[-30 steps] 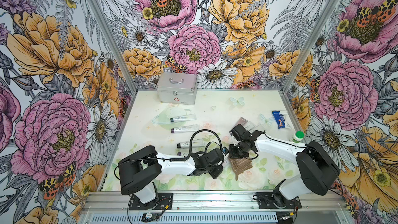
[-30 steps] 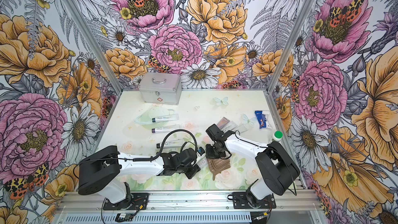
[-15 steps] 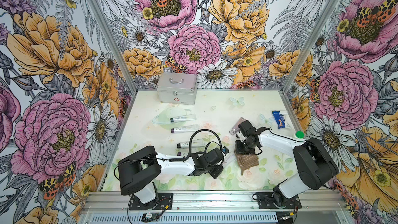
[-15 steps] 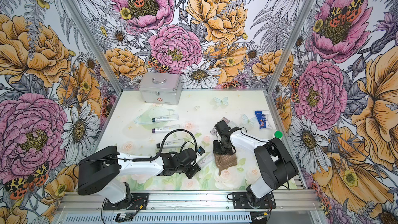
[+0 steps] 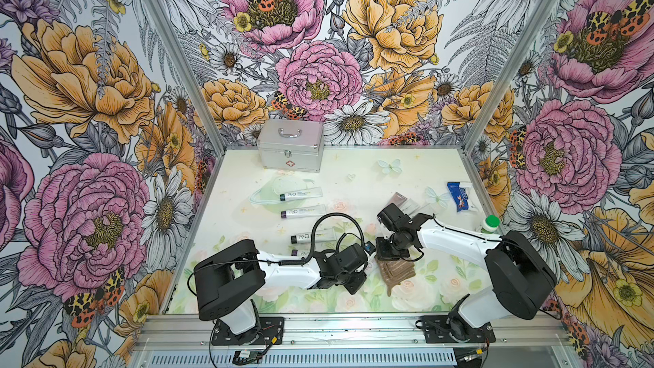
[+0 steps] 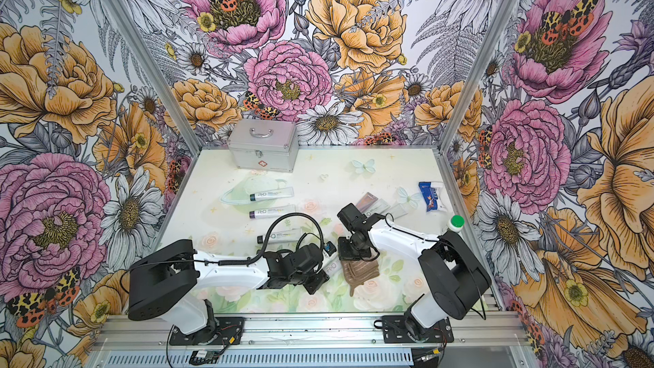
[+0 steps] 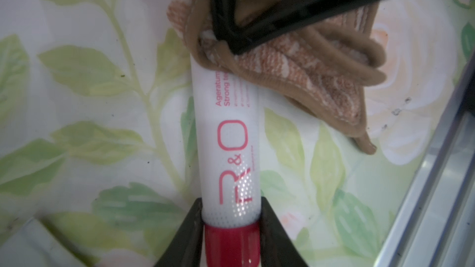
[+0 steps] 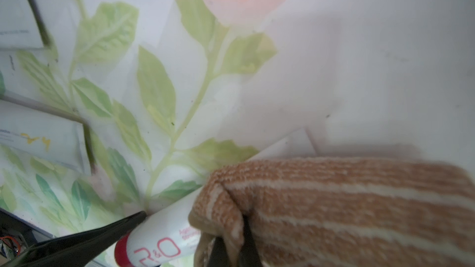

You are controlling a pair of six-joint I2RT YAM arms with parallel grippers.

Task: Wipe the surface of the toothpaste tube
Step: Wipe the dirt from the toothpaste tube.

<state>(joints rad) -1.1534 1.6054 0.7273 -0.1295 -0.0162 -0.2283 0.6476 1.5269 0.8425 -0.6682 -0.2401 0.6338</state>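
The left pincer (image 7: 231,202) grasps the toothpaste tube (image 7: 226,137) at its red-capped end, near the front of the desk (image 7: 77,98). The striped cloth (image 8: 334,201), clenched in the right pincer (image 8: 232,250), covers the tube's middle. The cap is partly cut off.

You're looking into a purpose-built robot cell, probably in a lab: flower-printed wall panels (image 5: 318,65) in aluminium framing (image 5: 199,107), with the left arm (image 5: 283,272) and right arm (image 5: 456,242) bolted to a front rail (image 5: 354,327).
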